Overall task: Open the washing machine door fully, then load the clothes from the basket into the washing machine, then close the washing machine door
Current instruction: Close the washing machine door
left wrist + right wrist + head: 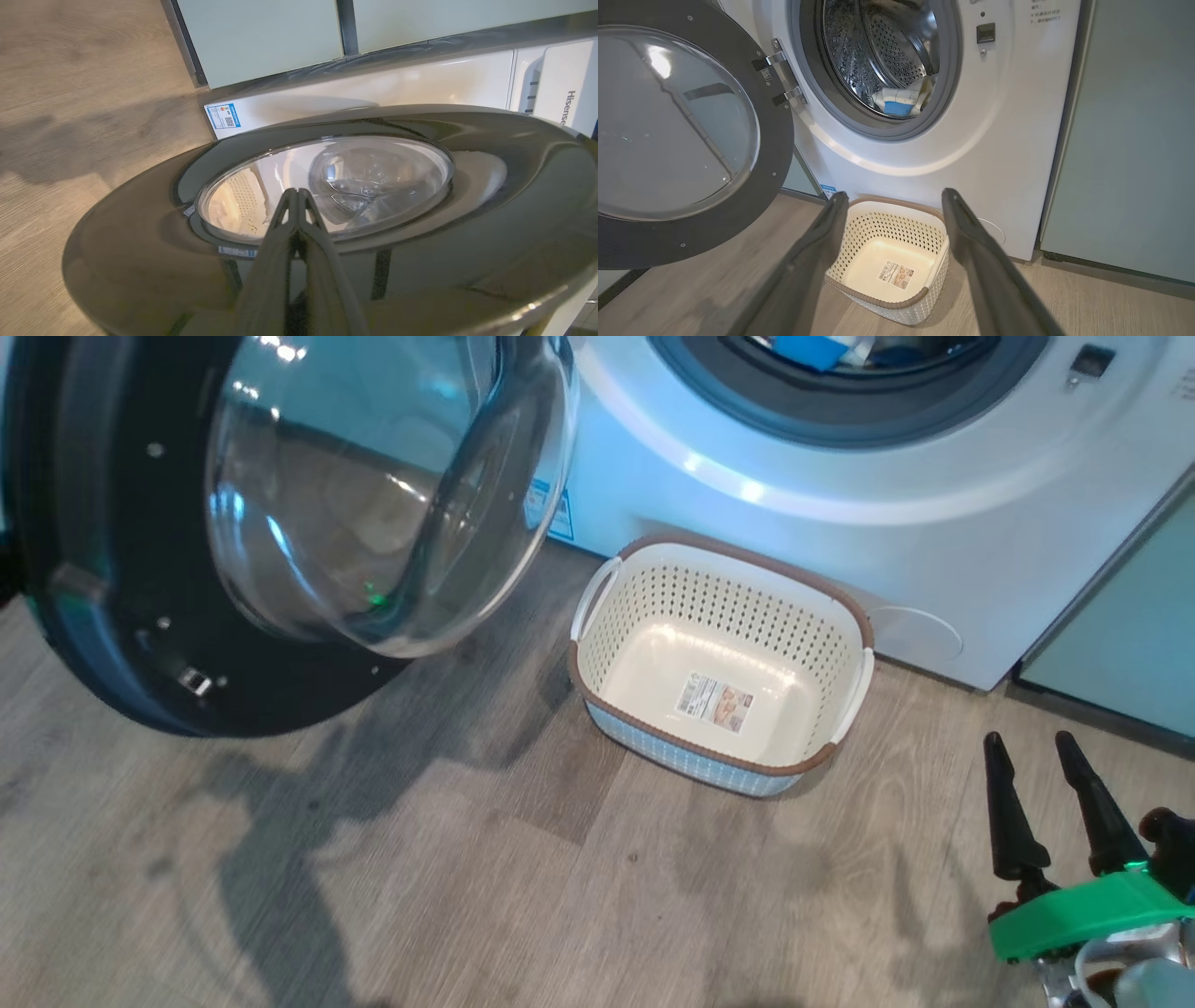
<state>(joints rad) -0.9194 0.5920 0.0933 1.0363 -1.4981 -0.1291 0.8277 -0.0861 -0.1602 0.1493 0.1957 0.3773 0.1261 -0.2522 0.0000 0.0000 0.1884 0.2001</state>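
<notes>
On the wood floor (467,877) we list basket (709,607) beside washer (840,532), door (103,569) open, clothes (901,100) in drum (859,56), left gripper (297,193) pressed together, right gripper (1028,744) spread.

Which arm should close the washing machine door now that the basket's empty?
Left, probably. The shut left gripper points at the outer face of the washing machine door, placed to push it closed. The open right gripper hangs beyond the empty basket, away from the door. The clothes are in the drum.
</notes>
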